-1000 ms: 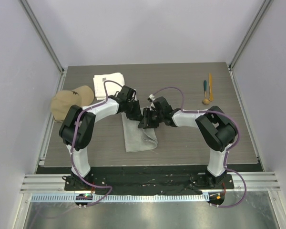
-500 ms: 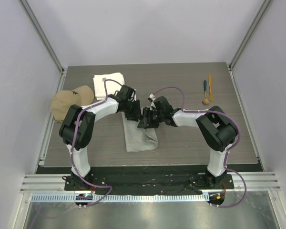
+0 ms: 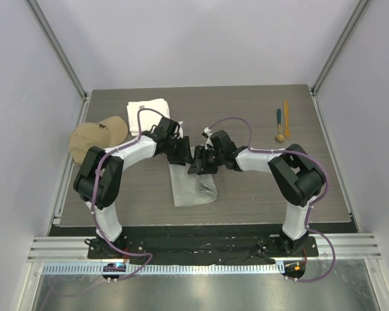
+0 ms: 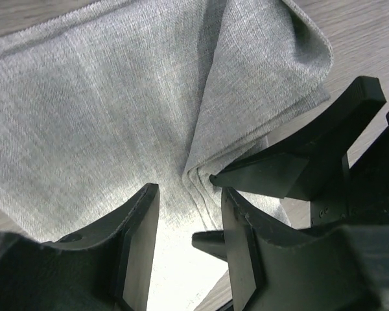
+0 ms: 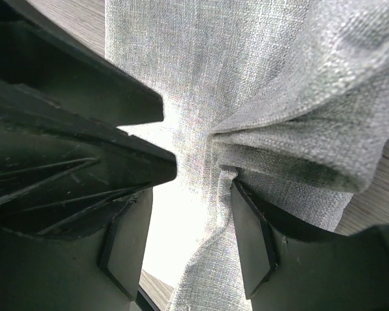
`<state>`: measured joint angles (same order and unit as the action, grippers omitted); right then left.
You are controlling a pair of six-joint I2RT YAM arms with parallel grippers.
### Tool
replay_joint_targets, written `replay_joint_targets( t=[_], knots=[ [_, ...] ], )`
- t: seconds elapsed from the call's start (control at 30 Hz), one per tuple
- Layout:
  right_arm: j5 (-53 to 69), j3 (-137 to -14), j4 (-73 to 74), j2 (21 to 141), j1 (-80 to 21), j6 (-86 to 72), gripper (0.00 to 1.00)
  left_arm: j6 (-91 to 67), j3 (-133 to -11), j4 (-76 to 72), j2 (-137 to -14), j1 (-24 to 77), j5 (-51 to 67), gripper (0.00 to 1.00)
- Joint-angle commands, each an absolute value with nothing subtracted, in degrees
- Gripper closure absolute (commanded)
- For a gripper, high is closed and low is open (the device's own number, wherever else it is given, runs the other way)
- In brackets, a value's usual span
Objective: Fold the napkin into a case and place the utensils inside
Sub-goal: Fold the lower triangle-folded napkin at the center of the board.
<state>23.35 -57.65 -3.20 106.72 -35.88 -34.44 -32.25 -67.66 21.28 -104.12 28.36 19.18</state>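
Both pairs of fingers stood spread, pinching nothing, the left gripper and right gripper tip to tip over the napkin's far end. It lay mid-way across the table as a rumpled long strip, the folding seemingly unfinished, with the utensils untouched at far right. Only the wrist views showed the stacked fold edges, and only the overhead view showed the utensils.

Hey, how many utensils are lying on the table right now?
2, grouped at the table's far right: a dark teal-handled utensil with a round tan wooden bowl at its near end, and an orange-yellow stick beside it. Others could be hidden beneath the grey cloth napkin.
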Motion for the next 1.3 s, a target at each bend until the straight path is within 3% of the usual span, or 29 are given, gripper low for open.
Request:
replay_joint_targets(
  t=[0.0,0.1,0.47,0.7,0.83,1.17,1.27],
  knots=[
    [17.6,-56.5,2.7,108.1,-35.3,-32.3,0.41,-32.0,-68.2,18.5,-106.2,29.7,27.2,0.52],
    [17.8,-56.9,3.0,108.5,-35.3,-32.3,0.4,-32.2,-68.9,16.5,-107.3,30.0,28.6,0.45],
    [18.8,-58.1,2.8,109.5,-35.4,-32.4,0.4,-31.2,-71.2,15.6,-110.6,31.3,29.7,0.45],
    [19.0,-57.9,3.1,109.4,-35.4,-31.7,0.4,-30.8,-69.2,13.7,-108.9,31.7,30.6,0.61],
    [19.2,-57.7,1.6,109.0,-35.4,-30.4,0.42,-31.6,-69.2,13.6,-109.1,31.7,31.1,0.49],
    [20.9,-56.7,-1.9,107.4,-35.3,-30.4,0.5,-32.0,-68.5,14.2,-111.4,32.6,26.9,0.52],
    [20.7,-56.3,-2.8,107.2,-35.3,-29.4,0.58,-31.5,-67.3,13.4,-111.0,32.7,27.3,0.52]
  ],
)
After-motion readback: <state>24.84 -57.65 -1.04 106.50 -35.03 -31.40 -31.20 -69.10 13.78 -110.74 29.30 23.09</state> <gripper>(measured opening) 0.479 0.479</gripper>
